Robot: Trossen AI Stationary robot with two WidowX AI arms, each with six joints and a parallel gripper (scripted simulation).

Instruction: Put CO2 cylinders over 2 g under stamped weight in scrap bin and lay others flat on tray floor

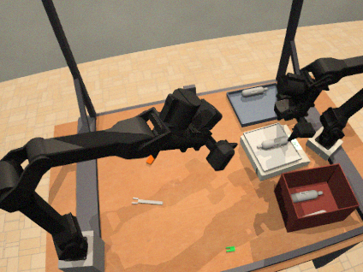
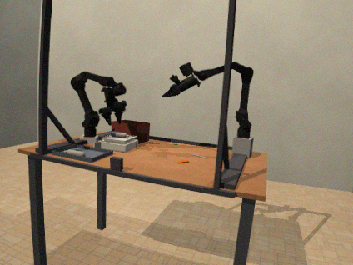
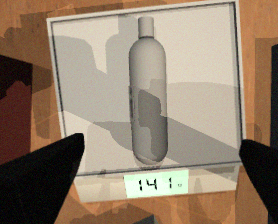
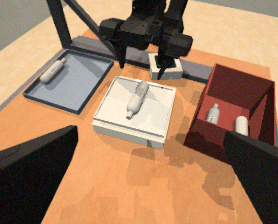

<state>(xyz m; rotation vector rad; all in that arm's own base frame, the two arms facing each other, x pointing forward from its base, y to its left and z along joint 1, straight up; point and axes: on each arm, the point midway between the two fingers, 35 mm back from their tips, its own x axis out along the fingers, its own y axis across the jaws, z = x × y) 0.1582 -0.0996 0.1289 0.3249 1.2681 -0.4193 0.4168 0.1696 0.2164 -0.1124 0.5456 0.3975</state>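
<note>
A grey cylinder (image 1: 274,143) (image 2: 119,135) (image 3: 148,100) (image 4: 137,100) lies on the scale (image 1: 280,170) (image 3: 90,150) (image 4: 125,136); the display (image 3: 156,184) reads 141. Its stamp is not legible. My left gripper (image 2: 114,122) (image 3: 162,143) (image 4: 139,73) is open above the scale, with nothing between its fingers. One cylinder (image 1: 253,91) (image 2: 75,152) (image 4: 52,71) lies on the blue tray (image 1: 257,109) (image 4: 82,90). Two more, one (image 1: 306,195) (image 4: 213,114) and another (image 1: 314,213) (image 4: 242,125), are in the red bin (image 1: 300,216) (image 2: 141,132). My right gripper (image 4: 151,135) is open and empty, high over the table.
An orange piece (image 1: 150,160) (image 2: 183,162), a pale forked tool (image 1: 147,202) and a small green piece (image 1: 230,249) (image 2: 175,144) lie on the table. The scale stands between tray and bin. Frame posts rise at the table's edge.
</note>
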